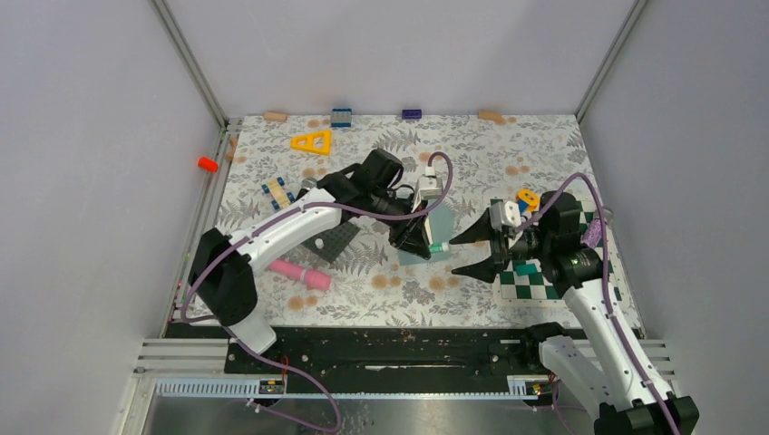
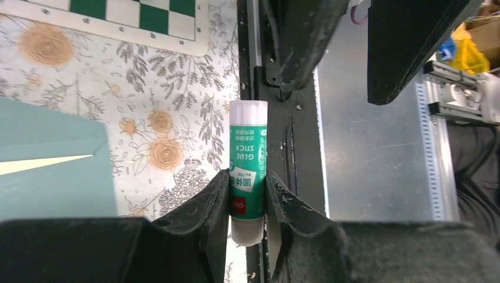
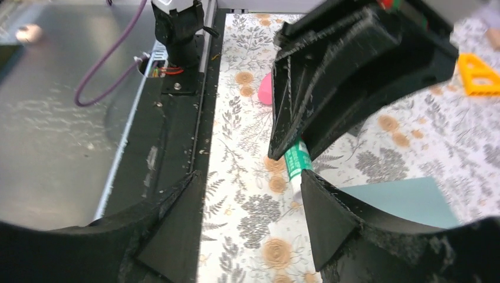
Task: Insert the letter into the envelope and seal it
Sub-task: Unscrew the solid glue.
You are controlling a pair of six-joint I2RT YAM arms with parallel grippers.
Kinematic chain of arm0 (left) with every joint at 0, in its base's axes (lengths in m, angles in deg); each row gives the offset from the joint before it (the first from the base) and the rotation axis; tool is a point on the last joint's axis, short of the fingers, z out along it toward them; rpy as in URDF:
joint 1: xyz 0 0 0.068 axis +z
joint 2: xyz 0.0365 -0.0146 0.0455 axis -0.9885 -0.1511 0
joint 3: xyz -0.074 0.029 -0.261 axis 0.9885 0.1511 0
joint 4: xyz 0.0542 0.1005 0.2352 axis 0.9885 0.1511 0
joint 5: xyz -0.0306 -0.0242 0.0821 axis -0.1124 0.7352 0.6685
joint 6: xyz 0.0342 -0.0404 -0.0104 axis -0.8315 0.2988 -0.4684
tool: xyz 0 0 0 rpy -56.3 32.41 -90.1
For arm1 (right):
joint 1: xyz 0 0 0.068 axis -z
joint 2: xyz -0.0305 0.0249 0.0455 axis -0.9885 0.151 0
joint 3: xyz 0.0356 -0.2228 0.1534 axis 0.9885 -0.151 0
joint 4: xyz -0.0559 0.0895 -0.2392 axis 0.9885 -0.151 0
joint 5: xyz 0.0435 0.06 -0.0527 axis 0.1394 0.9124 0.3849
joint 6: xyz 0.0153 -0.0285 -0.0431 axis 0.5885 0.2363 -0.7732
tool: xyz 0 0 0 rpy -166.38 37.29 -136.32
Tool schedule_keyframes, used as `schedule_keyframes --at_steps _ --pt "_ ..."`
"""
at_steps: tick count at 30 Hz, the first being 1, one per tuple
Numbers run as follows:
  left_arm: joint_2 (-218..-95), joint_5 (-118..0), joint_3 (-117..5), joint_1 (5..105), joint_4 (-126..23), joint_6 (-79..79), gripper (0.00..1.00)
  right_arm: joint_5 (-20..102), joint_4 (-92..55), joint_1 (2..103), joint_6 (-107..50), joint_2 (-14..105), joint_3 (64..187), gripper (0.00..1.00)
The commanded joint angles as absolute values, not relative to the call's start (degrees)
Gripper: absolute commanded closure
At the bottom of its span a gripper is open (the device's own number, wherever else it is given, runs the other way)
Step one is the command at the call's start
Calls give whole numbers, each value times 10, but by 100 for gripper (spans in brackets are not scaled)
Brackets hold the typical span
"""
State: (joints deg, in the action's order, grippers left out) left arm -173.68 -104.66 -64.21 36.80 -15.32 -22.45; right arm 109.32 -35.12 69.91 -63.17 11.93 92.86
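Top external, envelope (image 1: 442, 225) half-hidden, long axis unclear

The table (image 1: 472, 149) has a grey floral surface. The teal envelope (image 1: 442, 227) lies flat near its middle, with a dark grey mat (image 1: 340, 243) and a pink cylinder (image 1: 302, 274) to the left. A green-and-white checkerboard (image 1: 542, 283) lies at the right. A yellow triangle (image 1: 311, 141), a blue block (image 1: 341, 117) and a purple block (image 1: 411, 114) sit toward the far edge.

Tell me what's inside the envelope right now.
Only a thin cream sliver shows between the teal layers of the envelope, possibly the letter. Everything else inside is covered by the envelope's own paper.
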Motion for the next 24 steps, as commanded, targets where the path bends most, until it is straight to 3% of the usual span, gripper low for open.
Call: schedule_keyframes --at_steps 1,16,24 --pt "-1765 -1143 -666 375 -153 -213 92 1122 -310 698 -789 122 905 33" --pt "-1791 -1178 -668 374 -156 -204 92 1060 -244 632 -823 133 849 40" --pt "-1790 -1179 -666 374 -156 -203 91 1059 -219 627 -797 137 841 60"
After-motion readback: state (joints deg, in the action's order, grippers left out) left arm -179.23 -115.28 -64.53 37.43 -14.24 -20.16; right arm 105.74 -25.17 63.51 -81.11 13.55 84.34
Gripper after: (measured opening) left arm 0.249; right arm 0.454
